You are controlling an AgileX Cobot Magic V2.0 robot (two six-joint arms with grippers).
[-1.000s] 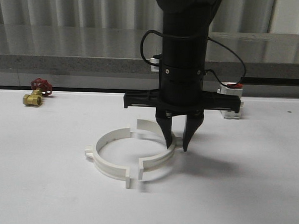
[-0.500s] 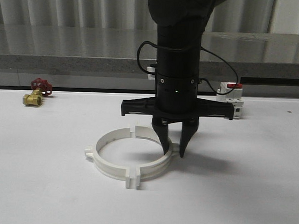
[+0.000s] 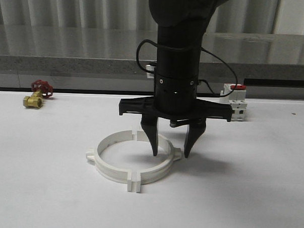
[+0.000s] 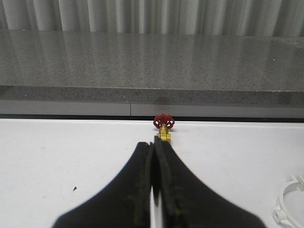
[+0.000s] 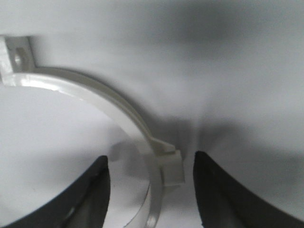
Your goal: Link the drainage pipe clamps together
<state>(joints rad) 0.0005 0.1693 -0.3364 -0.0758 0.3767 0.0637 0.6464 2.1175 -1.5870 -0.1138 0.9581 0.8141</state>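
- Your right gripper [image 3: 169,155] hangs over the right side of the drainage pipe clamps [image 3: 132,161], fingers [image 5: 223,194] spread apart, one inside the ring and one outside its lug, not touching it.
- The clamps lie on the white tabletop [image 3: 249,199] as a closed ring, end tabs meeting.
- Your left gripper [image 4: 154,156] has its fingers pressed together, empty, pointing at the brass valve [image 4: 163,127].
- A white breaker [image 3: 234,103] sits behind and right of the ring.

2 drainage pipe clamps [image 3: 132,162] form a ring mid-table; valve [image 3: 36,95] far left behind, breaker [image 3: 235,103] right behind.
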